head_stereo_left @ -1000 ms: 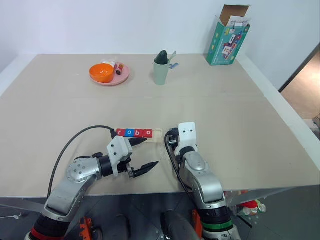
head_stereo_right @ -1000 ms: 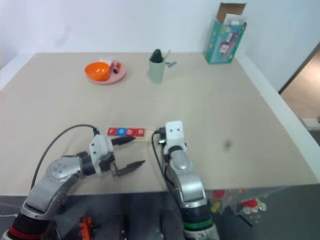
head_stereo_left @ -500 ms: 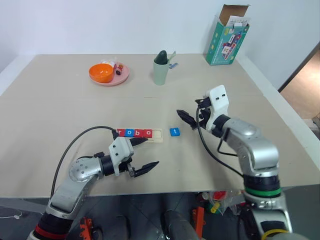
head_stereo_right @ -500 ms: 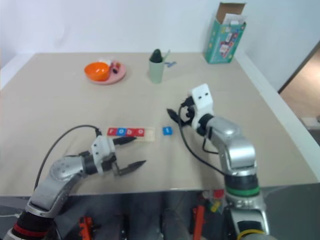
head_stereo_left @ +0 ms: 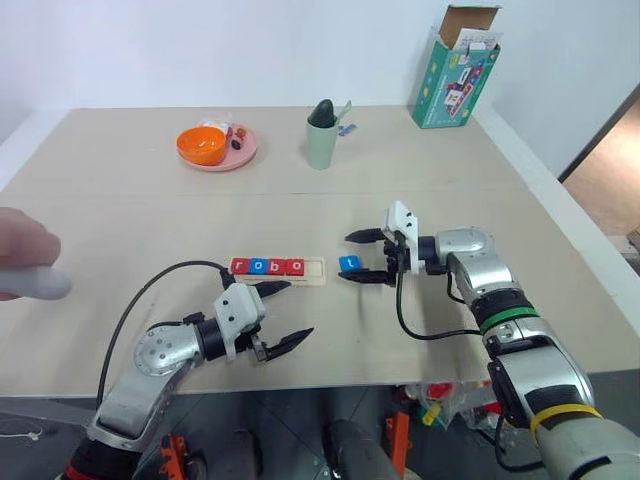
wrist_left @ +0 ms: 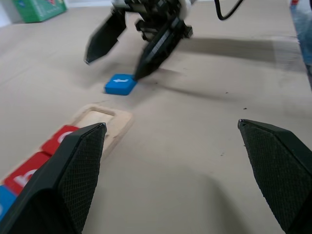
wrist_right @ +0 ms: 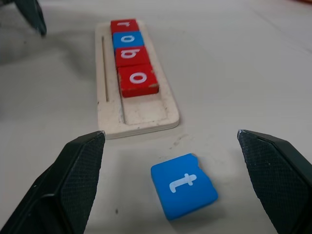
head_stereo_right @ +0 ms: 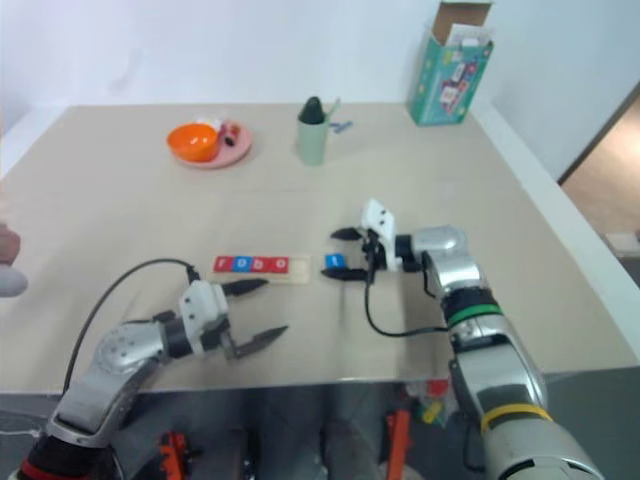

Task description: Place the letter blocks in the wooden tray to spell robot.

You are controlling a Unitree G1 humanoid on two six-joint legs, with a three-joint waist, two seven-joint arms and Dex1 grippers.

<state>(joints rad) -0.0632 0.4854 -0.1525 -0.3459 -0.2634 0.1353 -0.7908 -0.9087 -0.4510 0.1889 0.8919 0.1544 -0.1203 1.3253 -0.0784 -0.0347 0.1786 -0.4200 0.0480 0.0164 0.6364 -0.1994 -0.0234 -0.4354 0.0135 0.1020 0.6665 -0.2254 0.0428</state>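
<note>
**Four of five tiles seated; the "t" remains loose on the table**

Four letter blocks (wrist_right: 129, 55) sit in the wooden tray (wrist_right: 137, 117), reading r, o, b, o in red, blue, red, red. They lie in a line along the groove, touching one another. The last slot, at the end of the tray nearest the right gripper, is bare.

The fifth block, the blue t tile (wrist_right: 184, 185), lies flat on the table just past that vacant end, apart from the tray and turned slightly askew to it. It lies between the two fingers of the right gripper (head_stereo_left: 364, 257), which stand wide apart on either side; the left wrist view shows one fingertip (wrist_left: 140, 74) down at the tile's edge, though contact cannot be confirmed. The tile is not gripped.

The left gripper (head_stereo_left: 283, 313) hangs on the near side of the tray, fingers spread wide and holding nothing, one fingertip close to the tray's front edge.

Assessment: the task is mostly complete. What remains, in my judgement, is to close on the t tile, carry it to the vacant slot and set it square beside the second o.

Surface and room: the table (head_stereo_left: 150, 200) is a broad beige top. At its far side stand a pink plate (head_stereo_left: 242, 155) carrying an orange bowl (head_stereo_left: 203, 146), a pale green cup (head_stereo_left: 321, 146) and an opened teal carton (head_stereo_left: 456, 82). A person's hand (head_stereo_left: 25, 262) enters at the table's left edge. White walls lie behind.
</note>
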